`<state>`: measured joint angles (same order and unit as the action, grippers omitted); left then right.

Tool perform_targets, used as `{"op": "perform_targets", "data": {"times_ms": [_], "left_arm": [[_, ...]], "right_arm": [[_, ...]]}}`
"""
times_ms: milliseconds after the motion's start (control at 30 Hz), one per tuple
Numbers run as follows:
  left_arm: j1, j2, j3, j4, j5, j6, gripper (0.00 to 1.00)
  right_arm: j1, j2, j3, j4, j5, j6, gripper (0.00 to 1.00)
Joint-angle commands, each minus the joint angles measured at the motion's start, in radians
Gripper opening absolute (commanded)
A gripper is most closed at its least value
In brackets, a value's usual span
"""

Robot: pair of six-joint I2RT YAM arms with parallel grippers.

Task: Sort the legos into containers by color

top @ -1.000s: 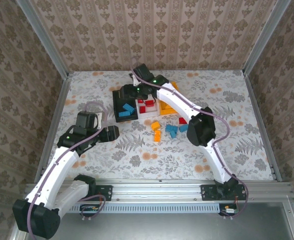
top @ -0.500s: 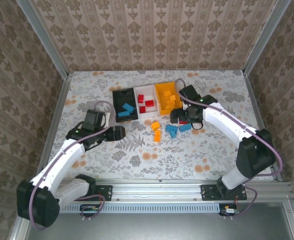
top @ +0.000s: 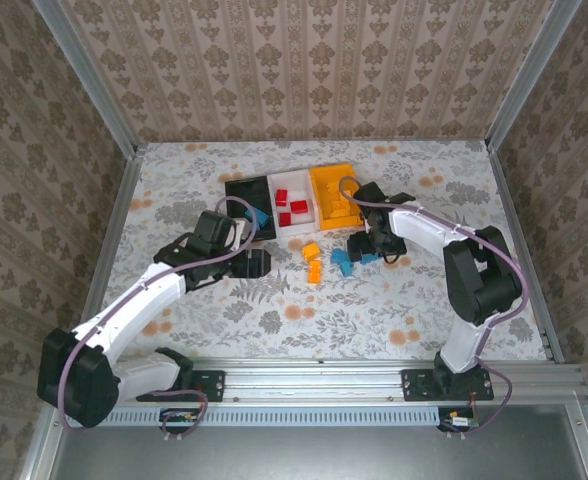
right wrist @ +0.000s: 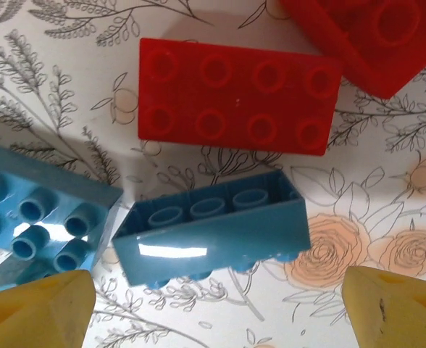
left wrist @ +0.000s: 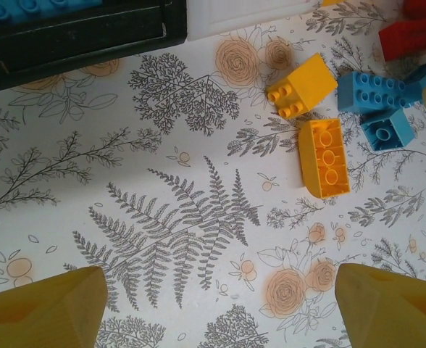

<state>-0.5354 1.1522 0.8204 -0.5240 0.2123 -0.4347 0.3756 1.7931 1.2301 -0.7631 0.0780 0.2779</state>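
From above, the glossy black bin (top: 240, 186) holds blue bricks, the white bin (top: 274, 192) red and the orange bin (top: 329, 172) orange. Sorting looks about half done, with several loose bricks (top: 314, 266) lying just near of the bins.

Left wrist: the left gripper (left wrist: 216, 308) gapes empty over the flowered tablecloth (left wrist: 177, 217), with studded orange bricks (left wrist: 324, 158) to its far right.

Right wrist: the right gripper (right wrist: 213, 308) is spread wide, with an upturned hollow blue brick (right wrist: 213, 232) just beyond its tips and a red brick (right wrist: 238, 94) past that.

I see the upturned blue rectangular plastic brick (right wrist: 213, 225) catching glossy highlights, the red eight-stud plastic brick (right wrist: 238, 96) smooth but duller — and the floral-printed table cover (right wrist: 75, 87) looks flat and matt.
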Motion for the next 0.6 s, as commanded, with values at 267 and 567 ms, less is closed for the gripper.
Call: {"op": "perform_targets", "data": {"times_ms": [267,567], "left_arm": [[0.026,-0.045,0.002,-0.051,-0.022,0.001,0.84],[0.038,-0.066,-0.006,-0.067,-0.026,0.005,0.84]], "right_arm": [[-0.041,0.114,0.066,0.045,-0.012,-0.046,0.81],[-0.047,0.064,0.028,0.054,-0.016,-0.018,0.6]]}}
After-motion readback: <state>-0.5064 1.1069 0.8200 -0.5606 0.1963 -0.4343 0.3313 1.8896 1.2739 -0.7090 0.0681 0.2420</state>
